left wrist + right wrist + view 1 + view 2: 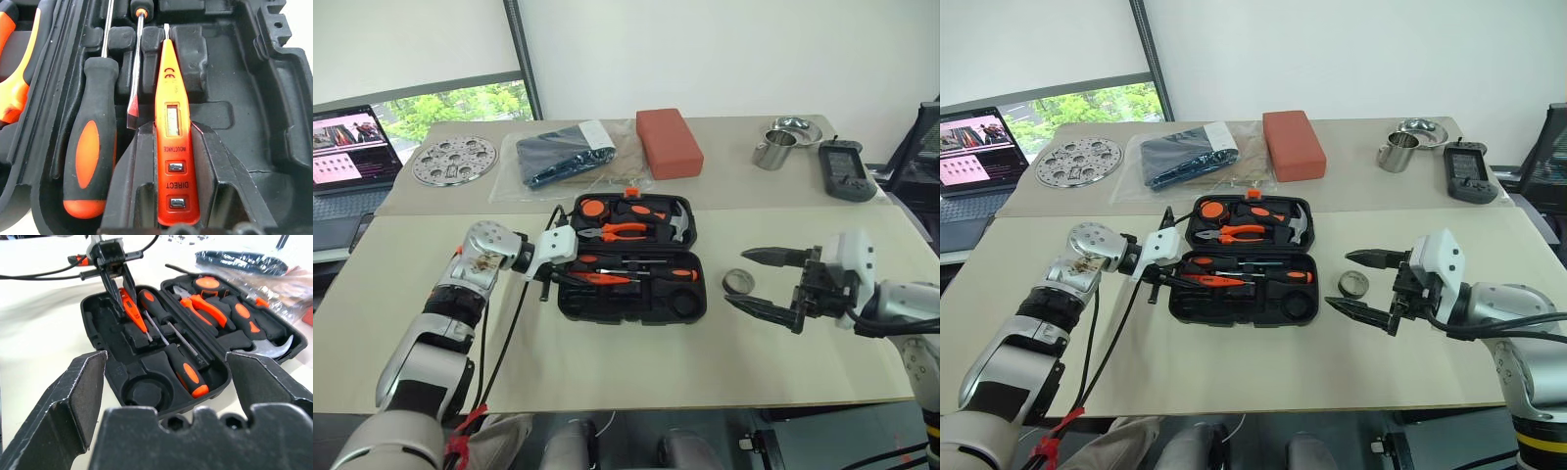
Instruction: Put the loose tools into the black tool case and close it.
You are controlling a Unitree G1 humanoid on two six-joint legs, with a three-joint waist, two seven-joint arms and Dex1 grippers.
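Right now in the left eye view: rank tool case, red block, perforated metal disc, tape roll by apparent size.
1. black tool case
2. perforated metal disc and red block: look about alike, both farther back, so not ranked
3. tape roll, clearly smallest

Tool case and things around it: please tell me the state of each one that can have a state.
black tool case: open, lid flat on table.
small all-orange screwdriver: held over its recess, not released.
left gripper: shut on small all-orange screwdriver.
right gripper: open, empty.
two long screwdrivers: lying in case.
small dark tape roll: loose on table, outside case.
round recess: empty.
laptop: open, screen on.
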